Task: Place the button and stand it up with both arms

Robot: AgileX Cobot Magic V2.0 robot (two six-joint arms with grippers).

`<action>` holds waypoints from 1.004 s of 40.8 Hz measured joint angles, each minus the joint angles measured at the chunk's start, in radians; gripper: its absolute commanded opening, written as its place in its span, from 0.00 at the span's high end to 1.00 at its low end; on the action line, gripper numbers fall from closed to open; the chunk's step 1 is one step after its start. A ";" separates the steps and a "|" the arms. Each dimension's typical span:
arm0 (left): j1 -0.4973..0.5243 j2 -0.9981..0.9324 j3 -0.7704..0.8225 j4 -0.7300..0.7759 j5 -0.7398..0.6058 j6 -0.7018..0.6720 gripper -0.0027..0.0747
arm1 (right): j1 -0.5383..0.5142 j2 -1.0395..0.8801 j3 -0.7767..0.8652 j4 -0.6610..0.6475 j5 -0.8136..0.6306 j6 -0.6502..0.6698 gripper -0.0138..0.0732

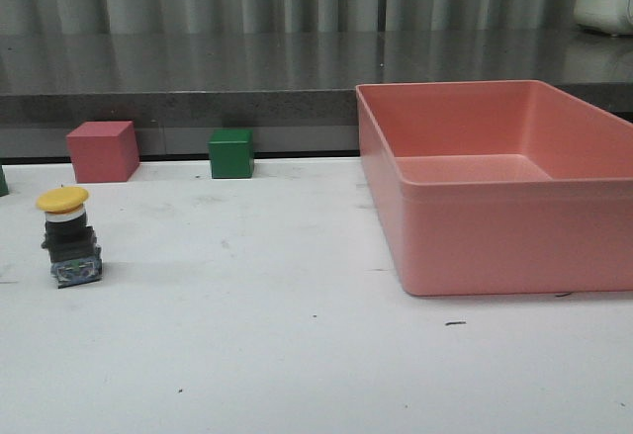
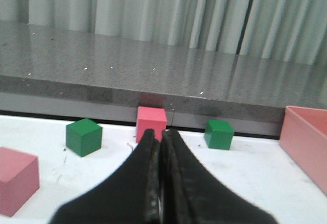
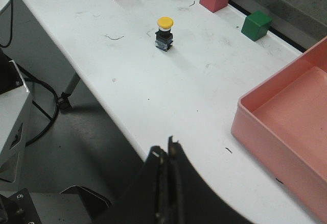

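The button stands upright on the white table at the left, yellow cap on top, black-grey body and bluish base below. It also shows in the right wrist view, far from that gripper. My left gripper is shut and empty, held above the table and pointing at a pink cube. My right gripper is shut and empty, over the table's front edge. Neither arm shows in the front view.
A large pink bin stands at the right. A pink cube and a green cube sit at the table's back edge by a grey ledge. More cubes lie at the far left. Floor and cables lie beyond the table edge.
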 measured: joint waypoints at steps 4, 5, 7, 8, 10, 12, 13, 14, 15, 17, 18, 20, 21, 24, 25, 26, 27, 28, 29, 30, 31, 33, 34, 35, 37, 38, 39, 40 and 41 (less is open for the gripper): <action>0.028 -0.064 0.077 0.000 -0.002 0.000 0.99 | 0.000 0.000 0.000 0.000 0.000 0.000 0.92; 0.030 -0.077 0.088 0.000 -0.004 0.000 0.99 | 0.000 0.000 0.000 0.000 0.001 0.000 0.92; 0.032 -0.095 0.106 0.000 -0.008 0.000 0.99 | 0.000 0.000 0.000 0.000 0.001 0.000 0.92; 0.032 -0.100 0.106 0.000 -0.003 0.000 0.99 | 0.000 0.000 0.000 0.000 0.001 0.000 0.92; 0.032 -0.114 0.106 0.000 -0.023 0.000 0.99 | 0.000 0.000 0.000 0.000 0.001 0.000 0.92; 0.032 -0.129 0.106 0.000 -0.033 0.000 0.99 | 0.000 0.000 0.000 0.000 0.002 0.000 0.92; 0.032 -0.131 0.106 0.000 -0.033 0.000 0.99 | 0.000 0.000 0.000 0.000 0.002 0.000 0.92; 0.032 -0.131 0.106 0.000 -0.033 0.000 0.99 | 0.000 0.000 0.000 0.000 0.002 0.000 0.92; 0.032 -0.131 0.106 0.000 -0.033 0.000 0.99 | 0.000 0.000 0.000 0.000 0.002 0.000 0.92; 0.030 -0.131 0.106 0.000 -0.033 0.000 0.99 | 0.000 0.000 0.000 0.000 0.002 0.000 0.92; 0.026 -0.131 0.106 0.000 -0.033 0.000 0.99 | 0.000 0.000 0.000 0.000 0.002 0.000 0.92; 0.018 -0.131 0.106 0.000 -0.033 0.000 0.99 | 0.000 0.000 0.000 0.000 0.004 0.000 0.92; 0.014 -0.131 0.106 0.000 -0.033 0.000 0.99 | 0.000 0.000 0.000 0.000 0.004 0.000 0.92; 0.004 -0.131 0.106 0.000 -0.033 0.000 0.99 | 0.000 0.000 0.000 0.000 0.004 0.000 0.92; 0.002 -0.131 0.106 0.000 -0.033 0.000 0.99 | 0.000 0.000 0.000 0.000 0.004 0.000 0.92; 0.002 -0.131 0.106 0.000 -0.033 0.000 0.99 | 0.000 0.000 0.000 0.000 0.004 0.000 0.92; 0.002 -0.131 0.106 0.000 -0.033 0.000 0.99 | 0.000 0.000 0.000 0.000 0.004 0.000 0.92; 0.002 -0.131 0.106 0.000 -0.033 0.000 0.99 | 0.000 0.000 0.000 0.000 0.004 0.000 0.92; 0.002 -0.131 0.106 0.000 -0.033 0.000 0.99 | 0.000 0.000 0.000 0.000 0.004 0.000 0.92; 0.002 -0.131 0.106 0.000 -0.033 0.000 0.99 | 0.000 0.000 0.000 0.000 0.004 0.000 0.92; 0.004 -0.131 0.106 0.000 -0.033 0.000 0.99 | 0.000 0.000 0.000 0.000 0.004 0.000 0.92; 0.005 -0.131 0.106 0.000 -0.033 0.000 0.99 | 0.000 0.000 0.000 0.000 0.004 0.000 0.92; 0.005 -0.131 0.106 0.000 -0.033 0.000 0.99 | 0.000 0.000 0.000 0.000 0.004 0.000 0.92; 0.005 -0.131 0.106 0.000 -0.033 0.000 0.99 | 0.000 0.000 0.000 0.000 0.004 0.000 0.92; 0.005 -0.131 0.106 0.000 -0.033 0.000 0.99 | 0.000 0.000 0.000 0.000 0.004 0.000 0.92; 0.005 -0.131 0.106 0.000 -0.033 0.000 0.99 | 0.000 0.000 0.000 0.000 0.004 0.000 0.92; 0.005 -0.131 0.106 0.000 -0.033 0.000 0.99 | 0.000 0.000 0.000 0.000 0.004 0.000 0.92; 0.005 -0.131 0.106 0.000 -0.033 0.000 0.99 | 0.000 0.000 0.000 0.000 0.004 0.000 0.92; 0.005 -0.131 0.106 0.000 -0.033 0.000 0.99 | 0.000 0.000 0.000 0.000 0.004 0.000 0.92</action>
